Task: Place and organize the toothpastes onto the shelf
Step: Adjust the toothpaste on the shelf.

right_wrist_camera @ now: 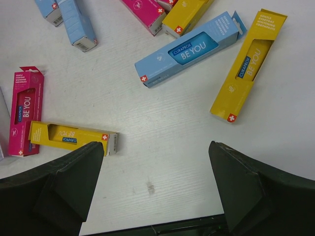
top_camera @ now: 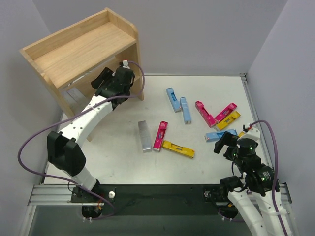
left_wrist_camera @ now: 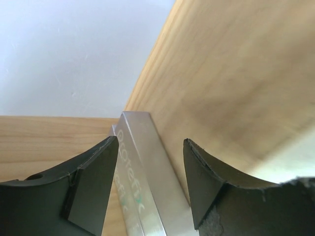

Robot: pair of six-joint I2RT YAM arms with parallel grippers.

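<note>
While the left gripper point(left_wrist_camera: 151, 146) is held inside the lower tier of the shelf point(top_camera: 78, 49), its jaws are seen spread, with a silver carton point(left_wrist_camera: 147, 167) lying lengthwise between them. Bare wood shows between that carton and the right finger point(left_wrist_camera: 206, 182), so nothing is pinched. Whether the left finger point(left_wrist_camera: 91, 189) touches the carton cannot be told. A second silver carton point(left_wrist_camera: 125, 206) is lodged just beside the first, on the left-finger side and slightly lower. A wooden panel of the shelf rises just to the right of the gripper, close alongside the cartons.

The right gripper point(right_wrist_camera: 156, 147) is held above the tabletop point(right_wrist_camera: 157, 113), its jaws spread wide with nothing between them. Ahead of it and slightly to the right a blue carton point(right_wrist_camera: 189, 49) is laid flat, and a yellow carton point(right_wrist_camera: 248, 64) is found just beside that, further right. To the left, near the left fingertip, another yellow carton point(right_wrist_camera: 74, 137) is touched at one end by a magenta carton point(right_wrist_camera: 24, 110). Further ahead, more blue, magenta and yellow cartons are scattered. A third silver carton point(top_camera: 144, 136) is seen on the tabletop, well to the left of the right gripper, just beside the magenta one.
</note>
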